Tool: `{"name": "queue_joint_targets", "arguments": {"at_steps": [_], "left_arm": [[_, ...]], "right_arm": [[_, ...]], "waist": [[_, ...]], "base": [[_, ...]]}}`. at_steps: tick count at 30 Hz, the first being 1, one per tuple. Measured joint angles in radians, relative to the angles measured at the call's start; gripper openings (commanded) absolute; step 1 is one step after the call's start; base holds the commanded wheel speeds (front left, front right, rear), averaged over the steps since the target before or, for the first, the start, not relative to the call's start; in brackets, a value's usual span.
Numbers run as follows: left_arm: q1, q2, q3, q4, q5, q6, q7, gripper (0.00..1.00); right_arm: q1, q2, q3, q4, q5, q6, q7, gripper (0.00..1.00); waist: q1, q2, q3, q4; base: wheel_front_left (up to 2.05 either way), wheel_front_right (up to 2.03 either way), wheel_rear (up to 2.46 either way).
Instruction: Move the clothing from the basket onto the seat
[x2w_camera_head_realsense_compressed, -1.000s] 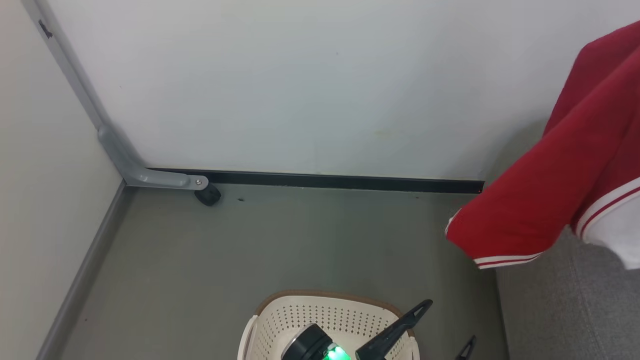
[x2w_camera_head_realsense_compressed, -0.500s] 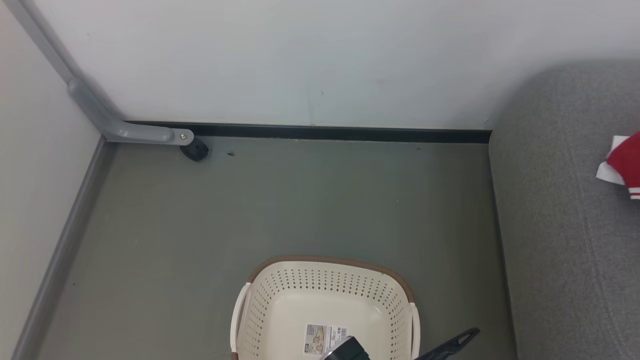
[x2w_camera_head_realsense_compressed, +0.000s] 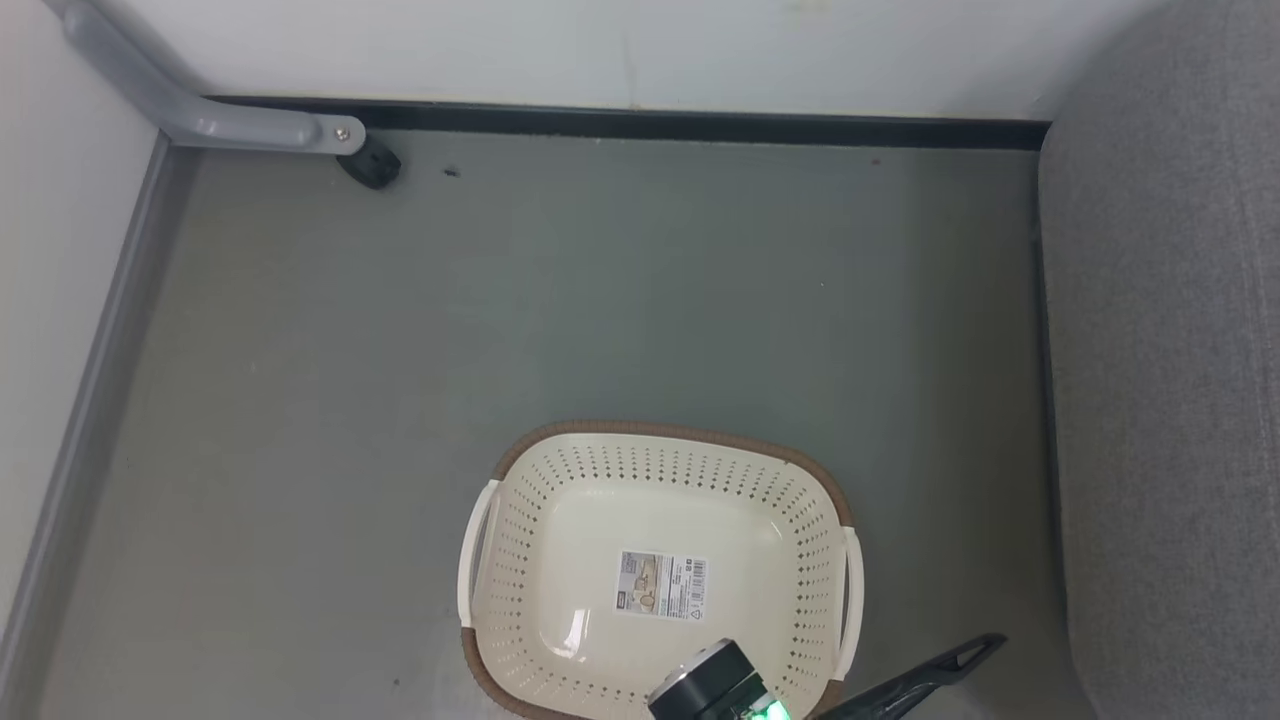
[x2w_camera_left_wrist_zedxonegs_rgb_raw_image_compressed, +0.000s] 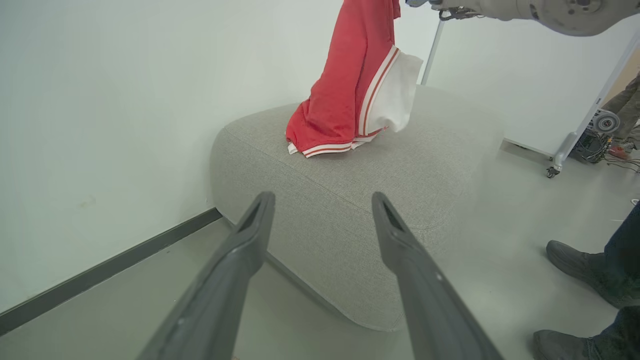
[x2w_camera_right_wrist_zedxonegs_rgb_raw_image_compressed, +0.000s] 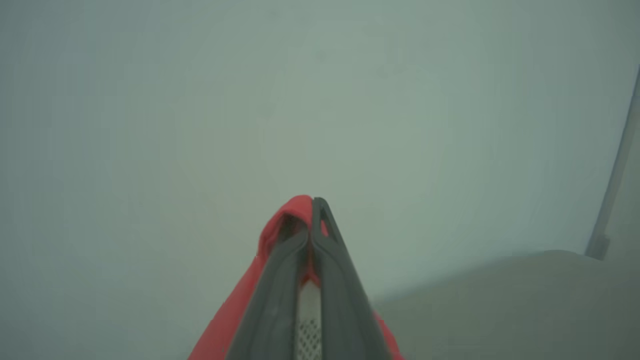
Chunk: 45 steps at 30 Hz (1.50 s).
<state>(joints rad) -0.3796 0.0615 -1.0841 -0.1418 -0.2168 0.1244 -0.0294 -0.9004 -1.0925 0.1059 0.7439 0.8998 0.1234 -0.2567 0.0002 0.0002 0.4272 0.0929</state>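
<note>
The cream basket (x2w_camera_head_realsense_compressed: 500, 520) with a brown rim stands on the floor, holding nothing but a label on its bottom. One dark finger (x2w_camera_head_realsense_compressed: 930, 668) of my left gripper sticks out beside its right side, pointing at the grey seat (x2w_camera_head_realsense_compressed: 1160, 400). In the left wrist view my left gripper (x2w_camera_left_wrist_zedxonegs_rgb_raw_image_compressed: 322, 197) is open, nothing between its fingers, facing the seat (x2w_camera_left_wrist_zedxonegs_rgb_raw_image_compressed: 380, 200). Red clothing (x2w_camera_left_wrist_zedxonegs_rgb_raw_image_compressed: 345, 100) with white trim hangs over the seat, its striped hem resting on the cushion. My right gripper (x2w_camera_right_wrist_zedxonegs_rgb_raw_image_compressed: 312, 202) is shut on the red clothing (x2w_camera_right_wrist_zedxonegs_rgb_raw_image_compressed: 280, 225).
A grey frame leg with a black castor (x2w_camera_head_realsense_compressed: 370, 165) stands in the far left corner by the white wall and dark skirting (x2w_camera_head_realsense_compressed: 640, 120). A person's shoes (x2w_camera_left_wrist_zedxonegs_rgb_raw_image_compressed: 575, 260) are on the floor right of the seat, near a wheeled stand (x2w_camera_left_wrist_zedxonegs_rgb_raw_image_compressed: 552, 170).
The head camera has tipped downward, so the basket sits higher and shows whole. The red clothing, hanging at the right a second ago, has left the head view.
</note>
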Motion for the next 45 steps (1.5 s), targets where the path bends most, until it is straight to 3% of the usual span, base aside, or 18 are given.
{"name": "queue_joint_targets", "arguments": {"at_steps": [10, 20, 21, 22, 23, 28, 45], "left_arm": [[-0.067, -0.001, -0.004, 0.037, 0.000, 0.000, -0.046, 1.00], [-0.090, -0.002, -0.024, 0.059, -0.004, 0.000, -0.062, 1.00], [-0.091, -0.002, -0.022, 0.065, -0.005, 0.000, -0.067, 1.00], [-0.092, -0.002, -0.021, 0.070, -0.006, 0.000, -0.070, 1.00], [-0.093, -0.002, -0.018, 0.074, -0.010, 0.000, -0.071, 1.00], [-0.093, -0.002, 0.001, 0.095, -0.024, 0.000, -0.080, 1.00], [-0.050, -0.004, 0.090, 0.185, -0.080, 0.000, -0.093, 1.00]], "right_arm": [[0.080, 0.035, 0.040, 0.168, 0.076, 0.000, 0.000, 0.00], [0.090, 0.038, 0.081, 0.191, 0.126, 0.000, 0.000, 0.00], [0.090, 0.037, 0.085, 0.194, 0.130, 0.000, 0.000, 0.28], [0.090, 0.038, 0.091, 0.197, 0.131, 0.000, 0.000, 0.77], [0.090, 0.039, 0.096, 0.200, 0.131, 0.000, 0.000, 0.99], [0.091, 0.049, 0.128, 0.204, 0.132, 0.000, 0.000, 1.00], [0.177, 0.184, 0.223, 0.206, 0.118, 0.000, 0.000, 1.00]], "waist": [[0.0000, 0.0001, 0.089, 0.010], [-0.0001, 0.0000, 0.098, 0.013], [-0.0001, -0.0001, 0.097, 0.014], [-0.0001, 0.0000, 0.094, 0.014], [-0.0001, -0.0001, 0.091, 0.014], [-0.0001, -0.0001, 0.068, 0.016], [-0.0004, -0.0001, -0.084, 0.005]], "base": [[0.00, 0.00, 0.00], [0.00, 0.00, 0.00], [0.00, 0.00, 0.00], [0.00, 0.00, 0.00], [0.00, 0.00, 0.00], [0.00, 0.00, 0.00], [0.00, 0.00, 0.00]]}}
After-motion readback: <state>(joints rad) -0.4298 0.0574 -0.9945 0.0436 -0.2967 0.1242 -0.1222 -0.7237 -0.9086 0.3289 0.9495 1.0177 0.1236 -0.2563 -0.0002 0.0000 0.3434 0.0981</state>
